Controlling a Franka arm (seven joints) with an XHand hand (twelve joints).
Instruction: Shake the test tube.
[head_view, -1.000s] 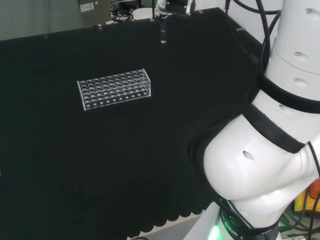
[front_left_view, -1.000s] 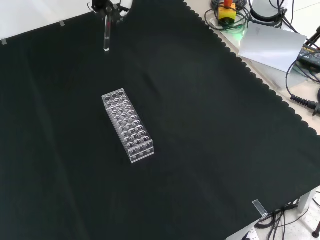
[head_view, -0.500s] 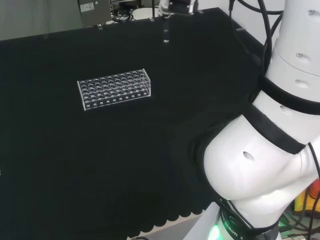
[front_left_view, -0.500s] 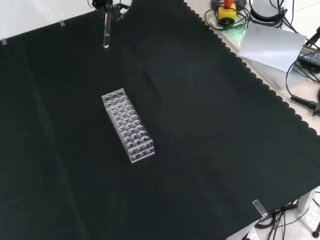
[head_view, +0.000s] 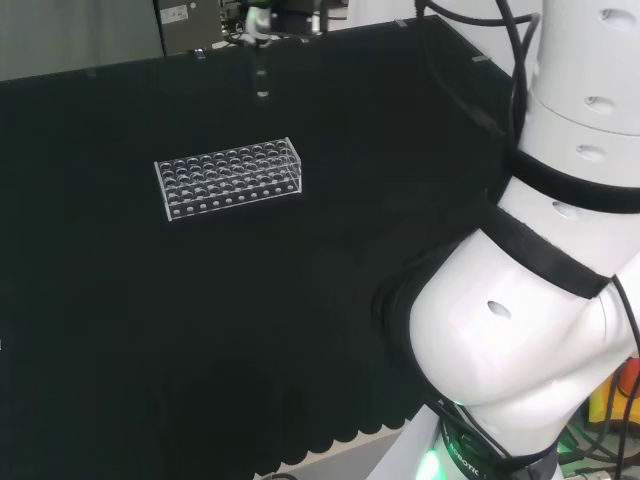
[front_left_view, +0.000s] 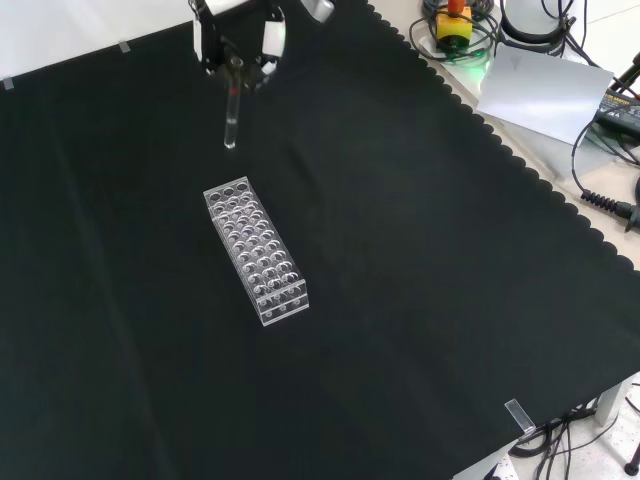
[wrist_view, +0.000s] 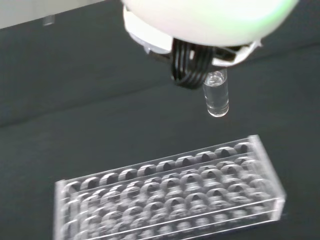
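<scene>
Black cloth (front_left_view: 420, 300) across the whole bench, scalloped edge along the front view's right side. White arm links (head_view: 540, 300) big at the head view's right. Clear rack (front_left_view: 257, 251) of many round wells lying on the cloth near the middle, long side running diagonally in the front view, left of centre in the head view (head_view: 228, 178), wells looking empty. Hand (front_left_view: 238, 45) at the front view's top, above and beyond the rack's far end; also at the head view's top edge (head_view: 280, 14), beyond the rack's right part. Fingers curled in, pinching the top of the test tube (front_left_view: 231, 118). Tube hanging upright from the hand, rounded bottom down, clear of the cloth and apart from the rack, held above the cloth just beyond the rack's far short end in the front view. In the wrist view, tube (wrist_view: 216, 95) poking out beneath the blurred white palm (wrist_view: 210, 20) and black cables (wrist_view: 189, 67), lower end over the cloth near the rack (wrist_view: 170, 195). Contents of tube not readable.
</scene>
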